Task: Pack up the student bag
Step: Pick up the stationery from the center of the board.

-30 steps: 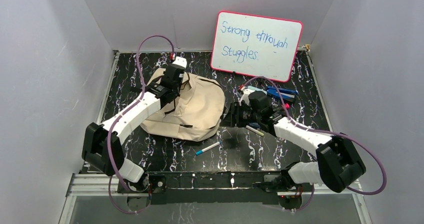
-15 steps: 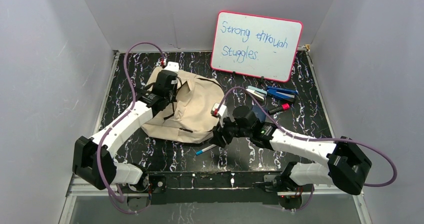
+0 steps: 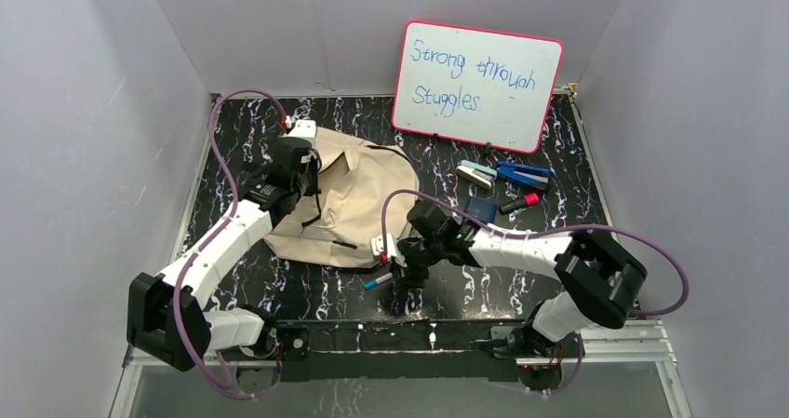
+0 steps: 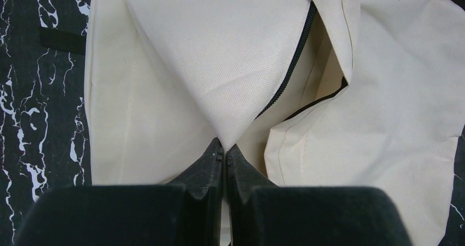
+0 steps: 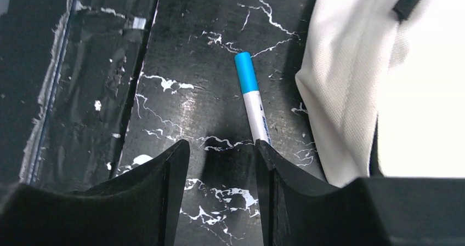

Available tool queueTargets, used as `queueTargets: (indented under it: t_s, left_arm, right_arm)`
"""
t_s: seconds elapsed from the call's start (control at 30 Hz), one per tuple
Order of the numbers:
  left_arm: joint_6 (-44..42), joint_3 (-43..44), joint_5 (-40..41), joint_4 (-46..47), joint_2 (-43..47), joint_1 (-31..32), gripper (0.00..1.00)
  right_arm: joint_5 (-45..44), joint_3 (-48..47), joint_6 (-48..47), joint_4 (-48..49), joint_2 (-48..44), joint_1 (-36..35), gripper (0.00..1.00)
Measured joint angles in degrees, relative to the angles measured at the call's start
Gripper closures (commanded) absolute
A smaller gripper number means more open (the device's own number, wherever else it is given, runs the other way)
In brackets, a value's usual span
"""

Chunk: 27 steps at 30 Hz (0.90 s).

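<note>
— Just ahead of the right gripper point(image 5: 219, 147), whose jaws stand apart, a blue-capped marker point(image 5: 252, 98) is seen, lying against one finger rather than centred.
— So it could be nudged and rolled under the student bag point(image 5: 351, 92) alongside?
— Yes. A fold of that bag is pinched tight in the left gripper point(image 4: 224, 150); should the cloth slip, the opening would be lost.

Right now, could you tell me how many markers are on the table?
2. The blue-capped marker lies by the student bag's near edge; the red-capped marker lies on the right, near the whiteboard. The right arm may hide more.
</note>
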<state>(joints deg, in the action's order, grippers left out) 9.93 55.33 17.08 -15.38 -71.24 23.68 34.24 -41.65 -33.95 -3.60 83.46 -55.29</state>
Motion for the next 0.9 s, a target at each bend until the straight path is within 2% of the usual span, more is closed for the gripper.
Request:
queueTargets:
  t_s: [0.23, 0.53, 0.9]
  left_arm:
    - [0.46, -1.01, -1.11, 1.27, 0.37, -0.33, 1.0]
    - [1.18, -1.53, -2.38, 1.75, 0.57, -0.42, 1.0]
    - [1.27, -2.27, -2.99, 2.19, 0.74, -0.66, 1.0]
  right_arm:
    - [-0.87, -1.36, -7.02, -2.69, 3.93, -1.29, 0.47]
    - [-4.33, -2.4, -10.8, -2.34, 7.72, -2.36, 0.49]
    - [-4.66, -4.02, -12.76, -2.45, 5.7, -2.64, 0.5]
